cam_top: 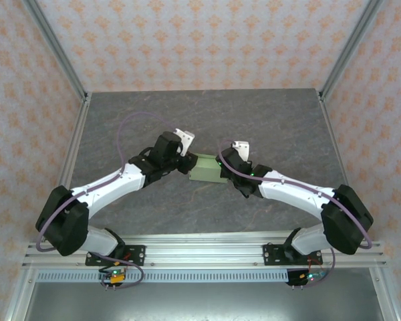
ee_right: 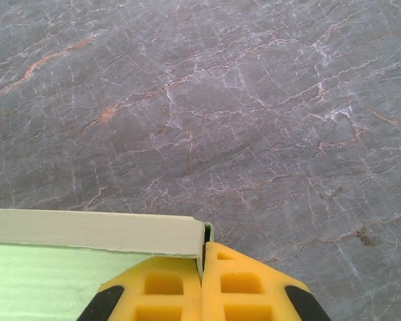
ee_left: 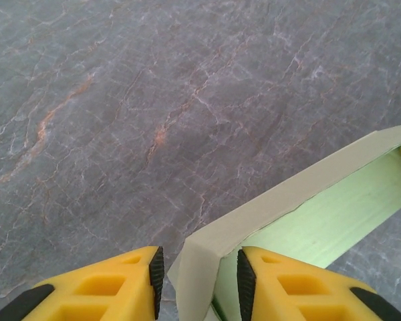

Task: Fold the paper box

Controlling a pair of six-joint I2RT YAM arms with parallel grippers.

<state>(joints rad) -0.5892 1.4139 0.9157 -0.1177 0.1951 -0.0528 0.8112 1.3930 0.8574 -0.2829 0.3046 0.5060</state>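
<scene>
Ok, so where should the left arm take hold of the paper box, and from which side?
Probably the thin upright wall at the paper box's left corner, coming from that end, one finger inside and one outside. The wall stands on edge and is thin enough to pinch; the left gripper's fingers straddle it, open, while the right gripper pinches the opposite end.
</scene>
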